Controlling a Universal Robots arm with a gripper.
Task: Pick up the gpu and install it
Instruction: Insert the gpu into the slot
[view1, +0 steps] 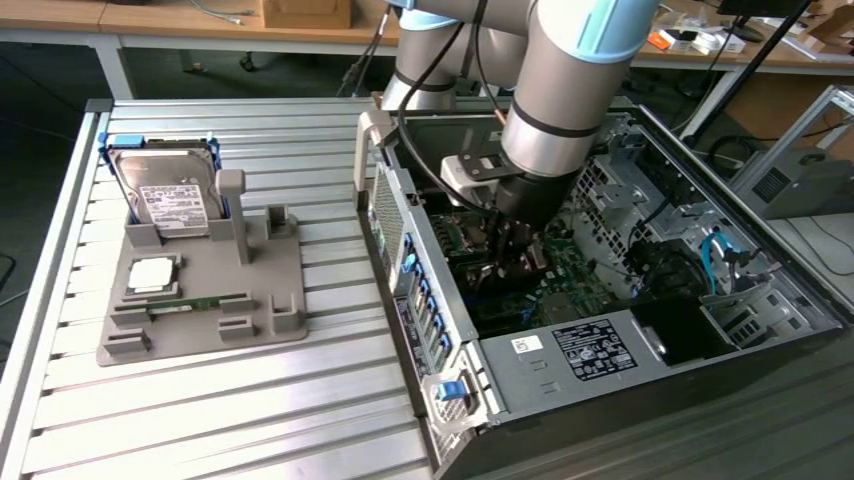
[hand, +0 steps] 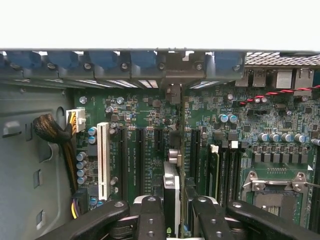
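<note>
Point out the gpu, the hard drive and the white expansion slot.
gpu (hand: 171, 192): wrist view, top edge.
hard drive (view1: 171, 205): exterior view, white label.
white expansion slot (hand: 103, 160): wrist view, middle of its length.

A grey holder tray (view1: 200, 315) sits on the ribbed metal counter (view1: 240, 410). A silver hard drive (view1: 167, 195) with a white label stands upright at the tray's far end. A square processor chip (view1: 151, 275) lies flat just in front of the drive, and a narrow green memory stick (view1: 200, 301) lies beside the chip.
</note>
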